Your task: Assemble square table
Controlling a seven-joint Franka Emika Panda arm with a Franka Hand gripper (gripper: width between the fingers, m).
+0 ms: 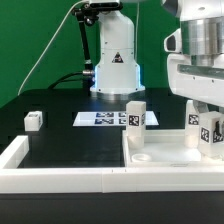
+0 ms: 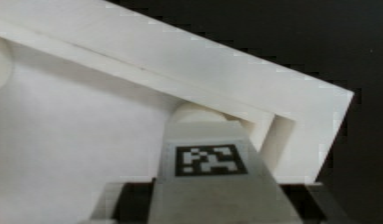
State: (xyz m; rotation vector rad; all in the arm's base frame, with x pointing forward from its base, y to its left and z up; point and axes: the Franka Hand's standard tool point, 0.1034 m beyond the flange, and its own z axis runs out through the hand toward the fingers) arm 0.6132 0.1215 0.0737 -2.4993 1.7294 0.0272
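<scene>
A tagged white leg [image 2: 209, 160] is clamped upright between the partly closed jaws, at a corner of the square top [image 1: 168, 152], which is set on the black tabletop [image 1: 70, 140] at the exterior view's right.

A robotics lab test rig: a black desk [image 1: 60, 140] fenced at the near side by a white border wall [image 1: 60, 182], a robot arm [image 1: 115, 60] standing at the far side, a green backdrop [image 1: 35, 40], and printed tags on the marker board [image 1: 100, 119] and on the leg [image 1: 209, 128] at the right.
</scene>
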